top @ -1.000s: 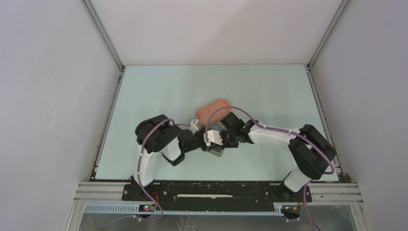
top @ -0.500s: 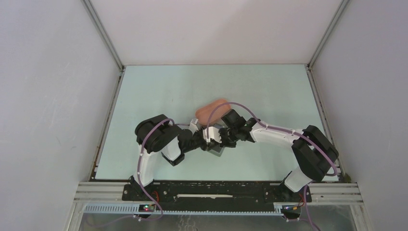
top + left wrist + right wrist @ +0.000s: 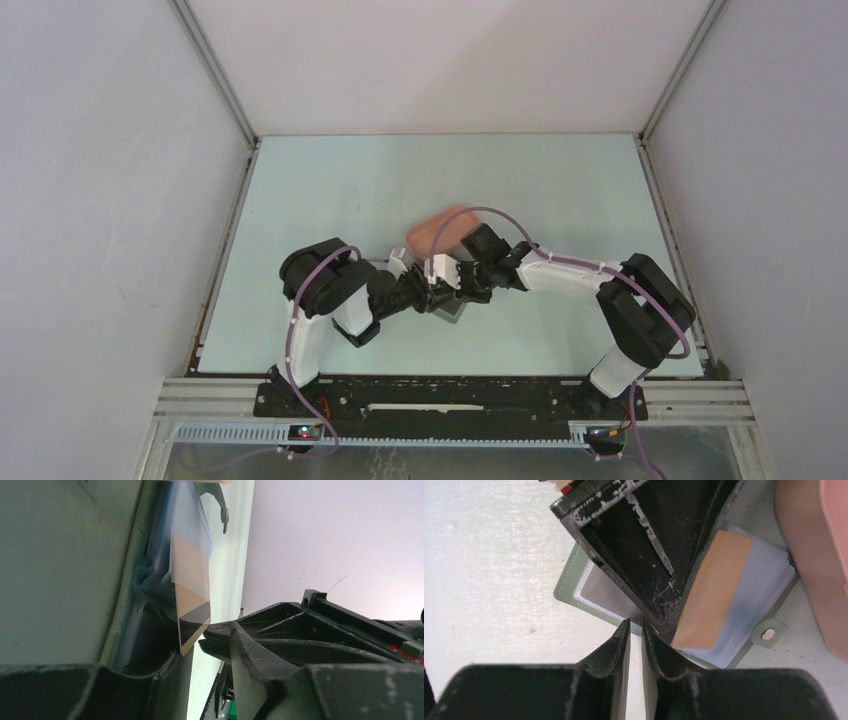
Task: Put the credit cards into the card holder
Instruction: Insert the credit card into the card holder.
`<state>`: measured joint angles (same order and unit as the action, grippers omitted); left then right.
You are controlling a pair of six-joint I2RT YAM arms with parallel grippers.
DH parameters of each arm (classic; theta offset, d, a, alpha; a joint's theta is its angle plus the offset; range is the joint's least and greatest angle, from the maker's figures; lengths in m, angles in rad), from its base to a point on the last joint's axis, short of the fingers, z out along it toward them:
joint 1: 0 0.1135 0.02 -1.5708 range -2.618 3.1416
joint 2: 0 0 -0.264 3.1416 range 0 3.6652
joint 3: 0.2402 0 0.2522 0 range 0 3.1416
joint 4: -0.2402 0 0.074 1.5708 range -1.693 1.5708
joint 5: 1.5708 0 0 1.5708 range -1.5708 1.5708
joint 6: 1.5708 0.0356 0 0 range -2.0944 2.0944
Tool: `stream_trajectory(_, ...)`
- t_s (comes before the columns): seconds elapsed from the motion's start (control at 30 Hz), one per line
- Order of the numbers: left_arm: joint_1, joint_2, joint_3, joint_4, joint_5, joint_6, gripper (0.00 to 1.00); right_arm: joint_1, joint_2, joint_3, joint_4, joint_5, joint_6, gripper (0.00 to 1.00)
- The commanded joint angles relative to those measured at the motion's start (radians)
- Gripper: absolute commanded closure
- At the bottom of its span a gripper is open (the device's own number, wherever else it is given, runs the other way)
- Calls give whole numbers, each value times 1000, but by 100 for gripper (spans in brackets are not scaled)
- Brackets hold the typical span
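Here: card holder point(image 3: 569, 582), open, tan credit card point(image 3: 714, 590) partly sleeved. At its edge, your right gripper point(image 3: 634, 625): narrow slit, empty. Left gripper point(image 3: 187, 652): grip unclear.

A pale mint surface point(image 3: 330, 180) sits boxed in by plain white walls point(image 3: 440, 60) at 9, 12 and 3 o'clock, with a black mounting rail point(image 3: 450, 398) at 6 o'clock under soft, even light.

pink tray point(image 3: 443, 228) just behind the card holder point(image 3: 565, 587) blocks its far side; left fingers point(image 3: 639, 545) and right fingers point(image 3: 614, 645) meet over it, crowding the top. open counter point(image 3: 330, 180) gives room left, right and far back, up to the walls point(image 3: 120, 200)
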<state>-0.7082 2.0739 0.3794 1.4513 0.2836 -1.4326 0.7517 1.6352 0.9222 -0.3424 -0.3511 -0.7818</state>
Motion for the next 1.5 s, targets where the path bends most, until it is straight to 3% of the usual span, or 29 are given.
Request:
stream_trajectory(0.0,8,5,-43,-55,-37,44,61,-42,-68,44,-44,-138,-16,77)
stream_trajectory(0.1,11,6,-46,-55,-43,46,61,-67,-112,47,-82,-222,-19,73)
stream_trajectory(0.33,15,6,-53,-55,-50,47,62,-154,-141,49,-44,-239,81,61)
stream_trajectory(0.57,16,8,-54,-54,-51,51,65,-278,-17,121,-7,-221,283,48)
stream_trajectory(0.77,15,17,-53,-51,-47,54,69,-301,107,254,-116,-180,384,43)
stream_trajectory(1.03,15,27,-50,-51,-49,54,73,-308,255,380,-241,-159,430,42)
stream_trajectory(1.47,24,45,-36,-60,-46,53,80,-311,362,458,-374,-163,433,51)
